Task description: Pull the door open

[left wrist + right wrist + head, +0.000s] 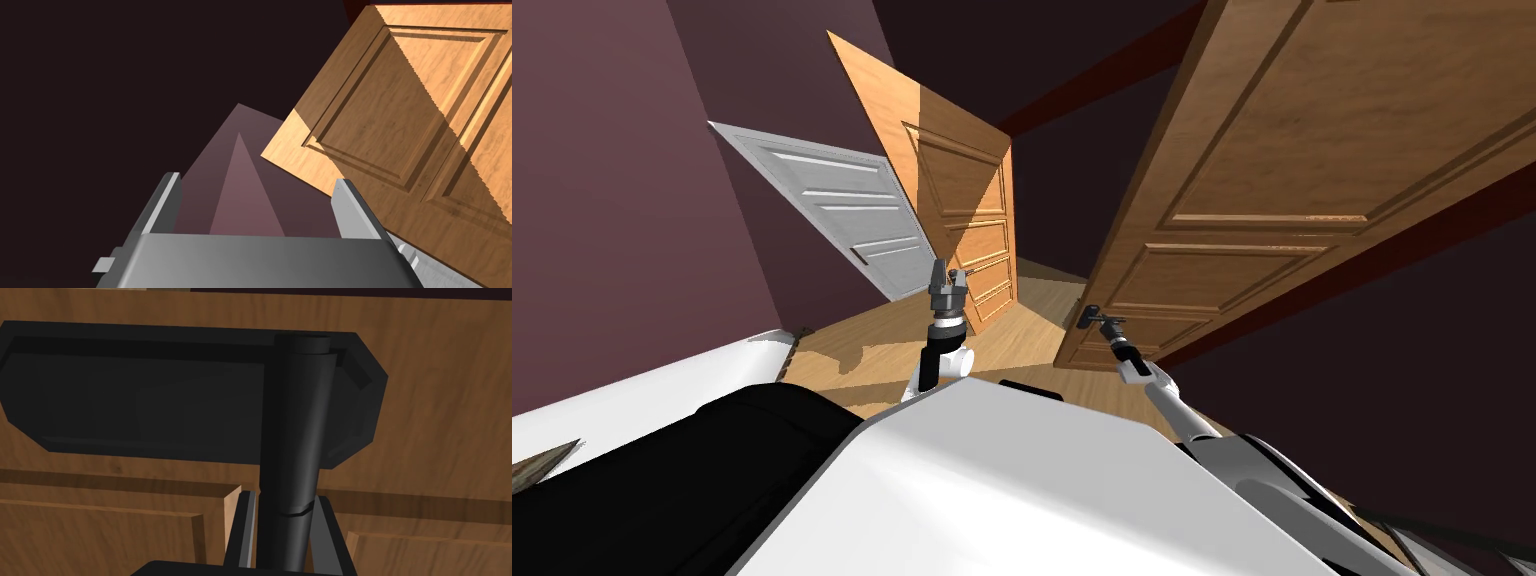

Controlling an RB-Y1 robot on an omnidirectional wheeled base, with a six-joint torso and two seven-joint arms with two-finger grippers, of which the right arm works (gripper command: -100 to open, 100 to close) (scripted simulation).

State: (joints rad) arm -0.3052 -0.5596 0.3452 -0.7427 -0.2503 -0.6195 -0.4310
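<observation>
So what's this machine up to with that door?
The robot's right gripper is shut on the black handle of the brown wooden door on its right, seemingly ready to pull. Its left gripper hangs open in front of the chest, holding nothing. Further ahead stand another wooden door and a white door.

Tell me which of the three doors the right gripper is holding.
The near wooden door on my right: the right gripper is shut on its black handle. The other wooden door and the white door stand farther off, untouched.
</observation>
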